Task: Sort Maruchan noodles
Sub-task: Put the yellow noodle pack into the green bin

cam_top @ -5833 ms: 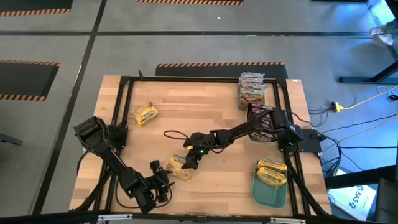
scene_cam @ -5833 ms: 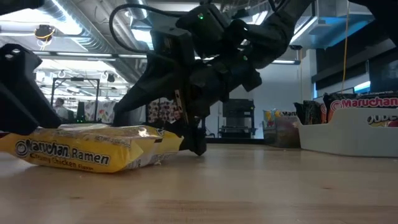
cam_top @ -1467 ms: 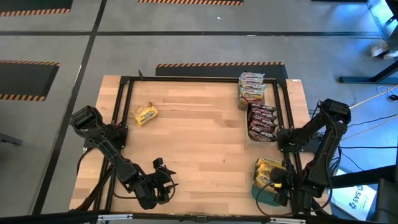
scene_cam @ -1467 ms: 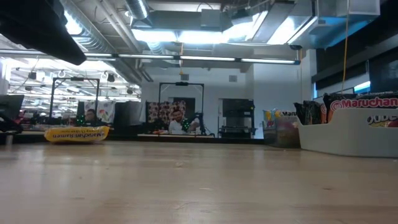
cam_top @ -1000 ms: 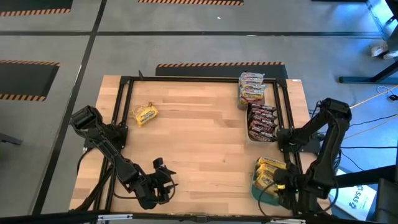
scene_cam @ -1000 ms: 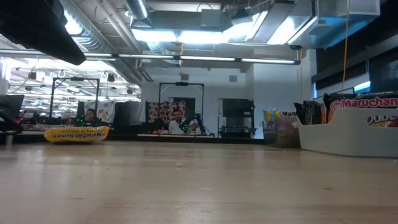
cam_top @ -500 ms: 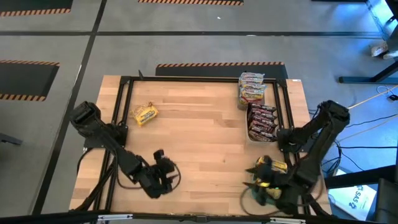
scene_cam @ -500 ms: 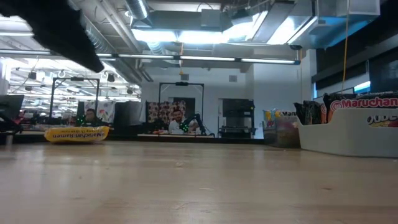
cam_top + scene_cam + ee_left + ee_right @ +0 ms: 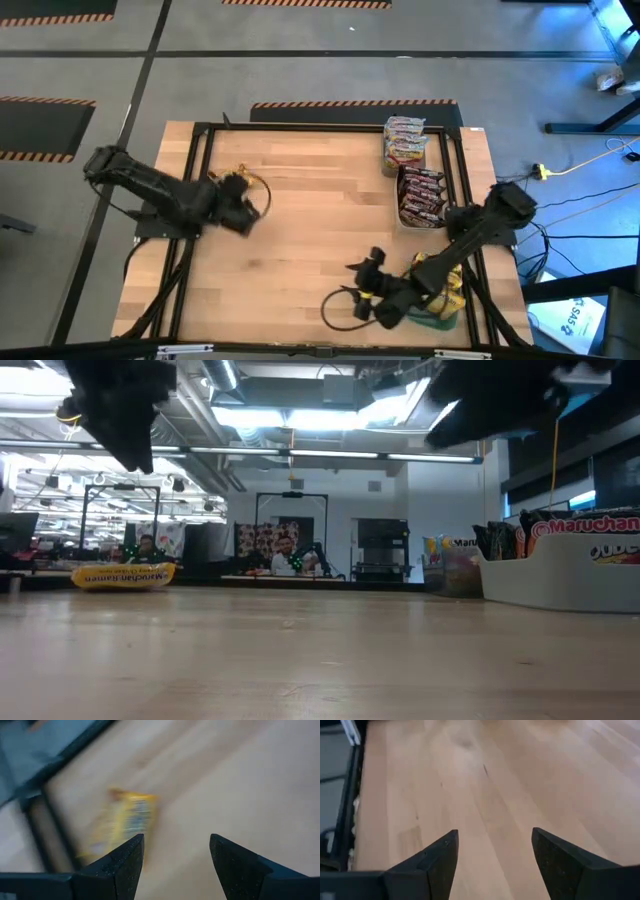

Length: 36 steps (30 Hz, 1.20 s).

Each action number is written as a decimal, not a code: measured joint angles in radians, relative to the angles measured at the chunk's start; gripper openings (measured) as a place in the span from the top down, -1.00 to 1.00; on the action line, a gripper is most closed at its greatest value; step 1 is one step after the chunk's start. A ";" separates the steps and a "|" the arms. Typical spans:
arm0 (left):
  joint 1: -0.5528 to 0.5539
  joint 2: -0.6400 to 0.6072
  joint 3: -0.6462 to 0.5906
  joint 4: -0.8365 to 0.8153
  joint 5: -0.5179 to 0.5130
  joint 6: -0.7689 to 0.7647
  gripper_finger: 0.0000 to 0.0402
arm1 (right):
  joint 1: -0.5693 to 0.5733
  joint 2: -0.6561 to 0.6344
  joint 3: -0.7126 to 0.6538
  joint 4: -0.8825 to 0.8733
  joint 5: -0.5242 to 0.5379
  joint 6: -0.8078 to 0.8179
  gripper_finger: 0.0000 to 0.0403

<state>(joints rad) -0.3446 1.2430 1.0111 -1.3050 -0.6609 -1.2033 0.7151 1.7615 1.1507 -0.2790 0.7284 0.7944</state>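
Low view — pale wood table (image 9: pixel 330 660), lit ceiling strips (image 9: pixel 290 415), workshop behind

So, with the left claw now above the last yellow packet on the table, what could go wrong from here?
1. The yellow Maruchan packet lies close to the black frame rail. The open left claw could strike the rail or catch only the packet's edge.
2. The crinkly wrapper may slip, or slide along the wood when the fingers shut.
3. The right claw hangs open over the table's near middle, on a likely path to the yellow stack; the arms could meet.
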 joint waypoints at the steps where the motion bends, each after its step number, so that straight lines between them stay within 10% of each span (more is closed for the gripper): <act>1: 0.043 -0.012 -0.004 -0.029 0.005 0.006 -0.11 | -0.010 0.021 0.000 0.027 0.000 -0.020 -0.18; 19: 0.740 0.060 -0.272 0.194 0.118 0.566 -0.11 | -0.087 0.206 0.000 0.352 -0.201 -0.122 -0.18; 36: 0.656 0.218 -0.269 0.172 0.458 0.489 -0.11 | -0.086 0.207 0.000 0.353 -0.206 -0.146 -0.18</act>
<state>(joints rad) 0.3112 1.4607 0.7421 -1.1327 -0.2034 -0.7141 0.6289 1.9682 1.1511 0.0736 0.5224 0.6488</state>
